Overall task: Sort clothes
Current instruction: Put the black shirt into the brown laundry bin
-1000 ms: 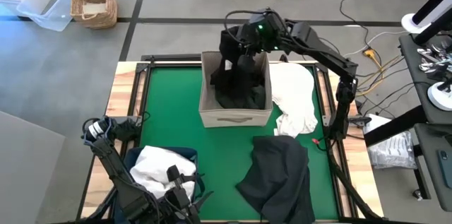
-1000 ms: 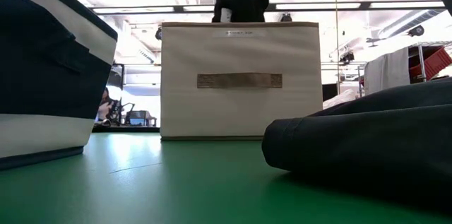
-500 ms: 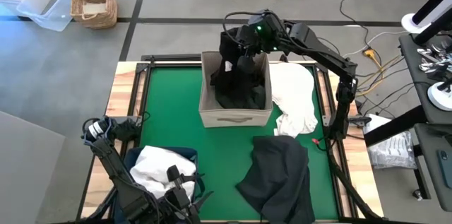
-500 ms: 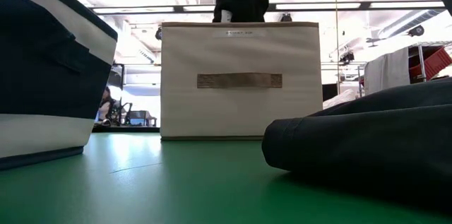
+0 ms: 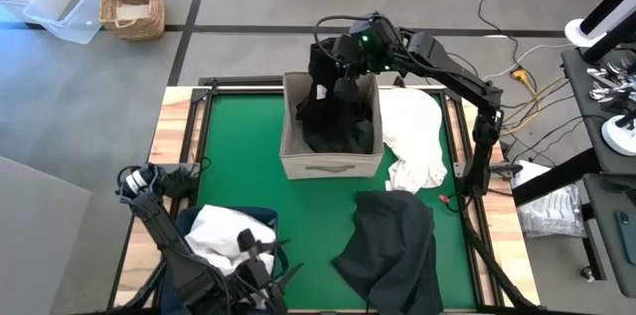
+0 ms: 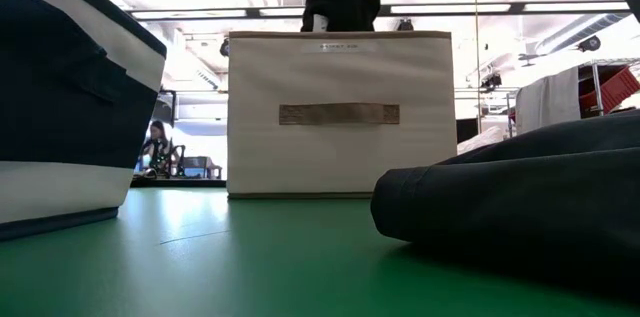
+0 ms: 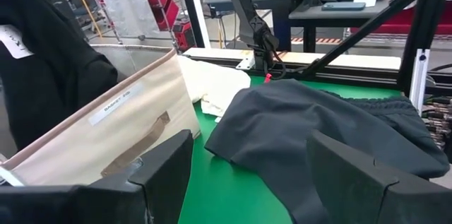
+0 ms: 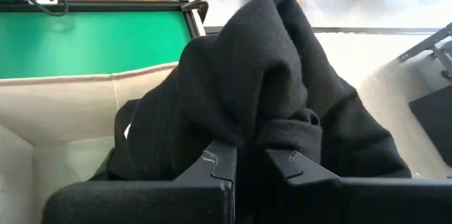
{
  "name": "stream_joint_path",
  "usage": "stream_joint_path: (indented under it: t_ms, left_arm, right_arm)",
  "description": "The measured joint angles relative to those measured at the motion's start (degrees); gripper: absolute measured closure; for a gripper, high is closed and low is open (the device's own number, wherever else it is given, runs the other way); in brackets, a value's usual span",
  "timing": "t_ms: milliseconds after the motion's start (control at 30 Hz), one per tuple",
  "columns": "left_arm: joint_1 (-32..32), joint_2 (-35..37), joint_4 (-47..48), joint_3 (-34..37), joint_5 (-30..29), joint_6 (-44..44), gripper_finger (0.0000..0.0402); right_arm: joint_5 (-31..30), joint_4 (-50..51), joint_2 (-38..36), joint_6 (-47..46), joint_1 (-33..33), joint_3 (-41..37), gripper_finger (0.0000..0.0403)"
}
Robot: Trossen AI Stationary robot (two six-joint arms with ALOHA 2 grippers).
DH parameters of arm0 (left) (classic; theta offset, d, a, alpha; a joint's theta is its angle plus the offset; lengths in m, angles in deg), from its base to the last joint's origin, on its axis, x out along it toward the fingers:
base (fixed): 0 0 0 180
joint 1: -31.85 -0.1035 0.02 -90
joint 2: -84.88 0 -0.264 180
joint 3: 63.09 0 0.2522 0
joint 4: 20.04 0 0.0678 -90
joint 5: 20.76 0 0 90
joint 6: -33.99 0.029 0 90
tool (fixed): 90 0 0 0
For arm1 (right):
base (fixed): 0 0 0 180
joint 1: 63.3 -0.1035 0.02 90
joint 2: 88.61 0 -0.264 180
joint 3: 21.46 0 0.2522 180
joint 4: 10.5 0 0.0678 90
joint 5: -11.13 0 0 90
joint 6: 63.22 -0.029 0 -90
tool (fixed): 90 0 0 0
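My right gripper (image 5: 344,69) hangs over the beige fabric box (image 5: 332,159) at the table's far middle, shut on a black garment (image 8: 240,75). The garment shows above the box's rim in the low view (image 6: 340,5). My left gripper (image 5: 266,273) waits open and empty above the navy bin (image 5: 260,218), which holds white clothes (image 5: 219,231). A charcoal garment (image 5: 393,245) lies spread on the green mat at the near right. More white clothes (image 5: 415,131) lie heaped to the right of the box. My right gripper pinches a bunched fold (image 8: 282,136) at the top of the black garment between its two fingers, coming at it from above on a slant. The garment hangs below the fingers. Its lower part (image 5: 338,134) lies inside the beige box.
Bare green mat (image 5: 238,156) stretches left of the box and between box and bin. The table's frame rails (image 5: 459,146) run along the edges. Off the table, a wicker basket (image 5: 130,2) and a clear tub (image 5: 62,12) stand on the floor. A person (image 6: 156,145) shows far behind.
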Motion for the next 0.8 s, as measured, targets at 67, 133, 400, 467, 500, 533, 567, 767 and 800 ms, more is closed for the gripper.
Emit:
stream_joint_path:
  t_ms: [67,133,400,467,500,533,567,767,800]
  left_arm:
    - [-0.35,0.00,0.01,0.00,0.00,0.00,0.0150]
    - [-0.64,0.00,0.02,0.00,0.02,0.39,0.0150]
    - [-1.76,0.00,0.04,0.00,0.02,3.63,0.0150]
    - [-1.95,0.00,0.04,0.00,0.02,4.67,0.0150]
    - [-2.06,0.00,0.04,0.00,0.04,5.17,0.0150]
    - [-2.10,0.00,0.04,0.00,0.04,5.87,0.0150]
    - [-2.13,0.00,0.04,0.00,0.03,6.43,0.0150]
    - [-2.13,0.00,0.09,0.00,0.01,9.70,0.0150]
    - [-2.13,0.00,0.08,0.00,-0.08,10.43,0.0150]
  right_arm:
    - [0.00,0.00,0.00,0.00,-0.01,0.00,0.0385]
    - [0.00,-0.02,0.00,0.00,-0.02,-0.07,0.0385]
    - [0.00,0.27,0.00,-0.46,-0.02,-0.27,0.0385]
    - [0.00,0.35,0.00,-0.95,-0.02,-0.28,0.0385]
    - [0.00,0.35,0.00,-1.09,-0.02,-0.28,0.0385]
    - [0.00,0.35,0.00,-1.10,-0.02,-0.28,0.0385]
    - [0.00,0.35,0.00,-1.09,-0.02,-0.28,0.0385]
    - [0.00,0.33,0.00,-1.11,-0.02,-0.28,0.0385]
    - [0.00,0.33,0.00,-1.10,-0.02,-0.28,0.0385]
